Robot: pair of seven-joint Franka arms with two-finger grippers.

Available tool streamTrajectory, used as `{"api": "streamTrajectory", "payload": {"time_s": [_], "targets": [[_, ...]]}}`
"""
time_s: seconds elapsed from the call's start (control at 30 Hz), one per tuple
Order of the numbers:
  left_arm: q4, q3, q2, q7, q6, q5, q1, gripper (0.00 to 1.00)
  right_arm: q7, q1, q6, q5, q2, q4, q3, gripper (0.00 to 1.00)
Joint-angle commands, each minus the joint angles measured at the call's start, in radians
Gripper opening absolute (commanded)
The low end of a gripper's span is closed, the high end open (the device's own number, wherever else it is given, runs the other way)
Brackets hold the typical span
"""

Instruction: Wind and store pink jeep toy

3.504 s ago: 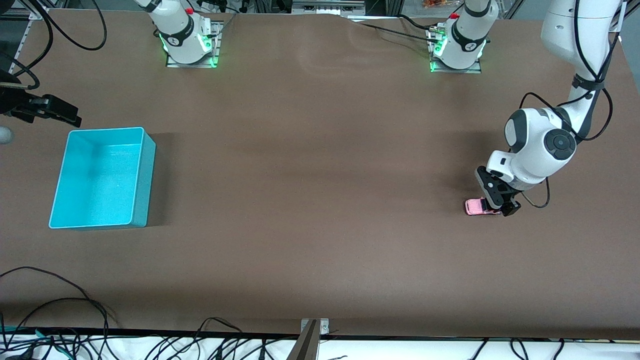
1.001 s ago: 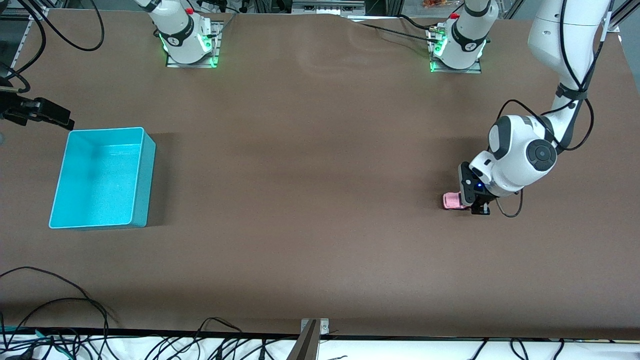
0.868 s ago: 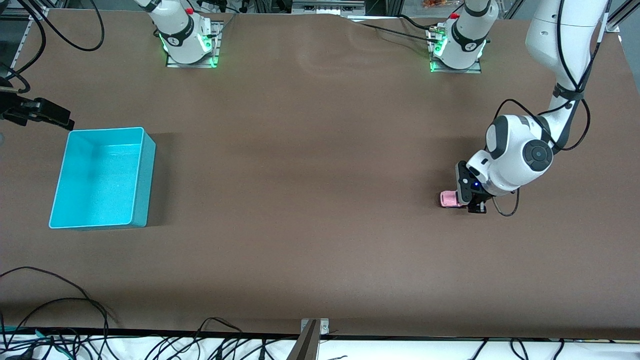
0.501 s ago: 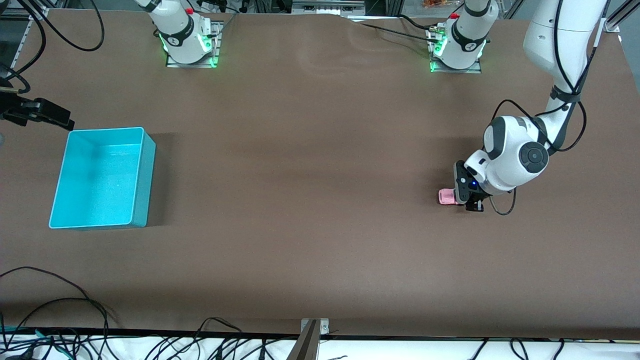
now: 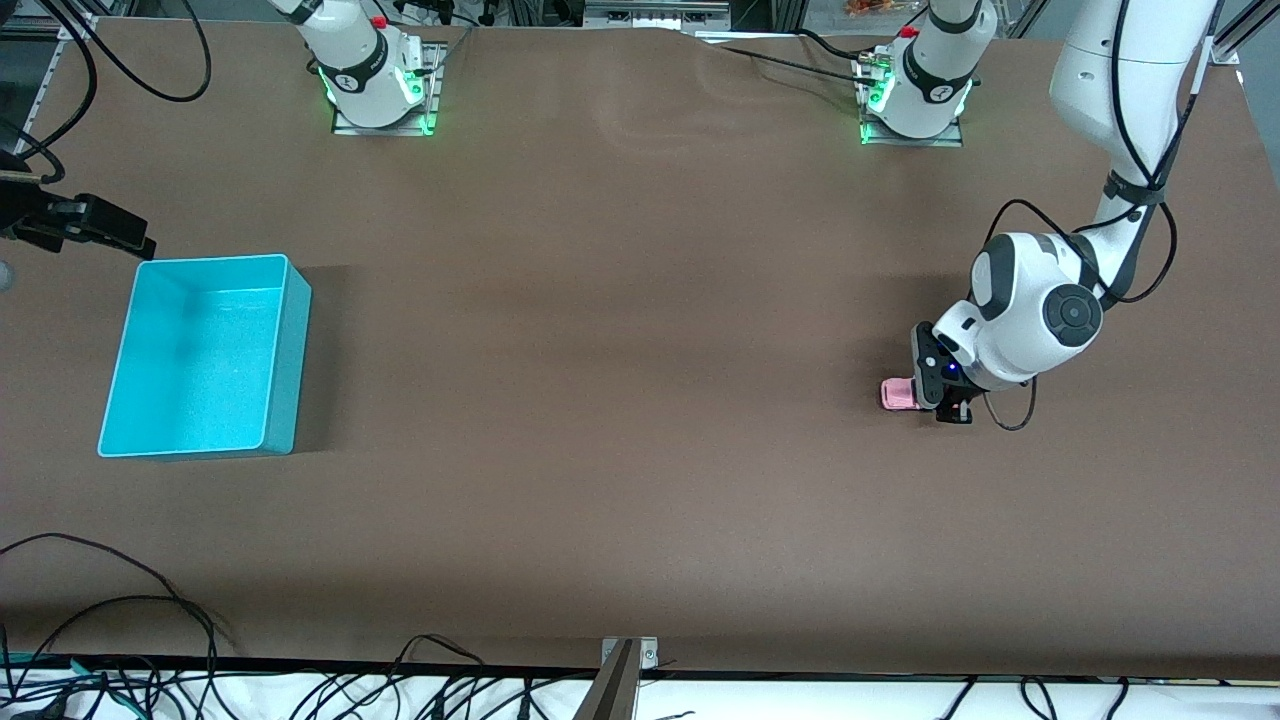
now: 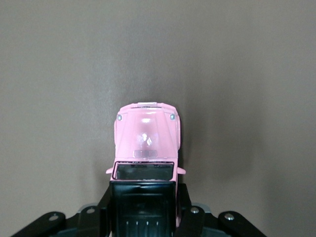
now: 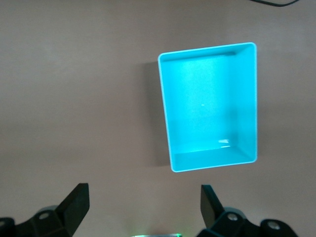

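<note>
— What else is around?
— A turquoise bin (image 5: 205, 355) at the frame's left; right gripper (image 7: 143, 207) waits spread above it.
— The toy?
— Pink jeep toy (image 5: 897, 394), black-roofed, at right, pinched by the left gripper (image 5: 938, 395) on the table (image 5: 620, 300).

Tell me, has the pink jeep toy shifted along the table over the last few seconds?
Yes. Clamped in the left gripper, the pink jeep toy has travelled toward the turquoise bin, then edged slightly back.

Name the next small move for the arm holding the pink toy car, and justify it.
Probably another short drag back along the table: the left gripper is shut on the small boxy pink jeep toy, which is on the brown table, away from the empty turquoise bin.
</note>
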Motion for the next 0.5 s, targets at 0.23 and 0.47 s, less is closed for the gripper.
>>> {"api": "streamTrajectory", "payload": {"time_s": [0.23, 0.47], "targets": [[0.002, 0.026, 0.058, 0.027, 0.005, -0.026, 0.038, 0.00, 0.000, -0.007, 0.007, 0.045, -0.005, 0.006, 0.002, 1.00], [0.002, 0.028, 0.060, 0.072, 0.005, -0.025, 0.047, 0.00, 0.000, -0.007, 0.030, 0.045, -0.005, 0.006, 0.002, 1.00]]}}
